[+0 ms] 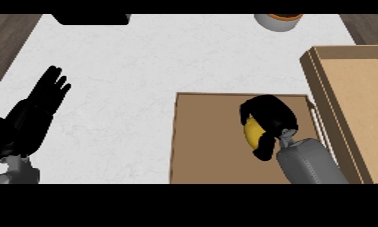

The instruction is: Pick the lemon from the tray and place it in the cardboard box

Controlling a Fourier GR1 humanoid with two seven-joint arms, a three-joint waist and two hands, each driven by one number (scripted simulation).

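Note:
A yellow lemon (255,132) shows on the brown tray (207,136) at the lower middle. My right hand (270,116) is curled round the lemon from above and hides most of it. The cardboard box (347,101) stands just right of the tray, its open side running along the view's right edge. My left hand (37,111) rests open at the left edge with its fingers pointing up, far from the tray.
A grey cup with an orange rim (279,21) sits at the back right of the white counter. A black object (92,19) lies at the back left. Dark wood shows past the counter's left and right corners.

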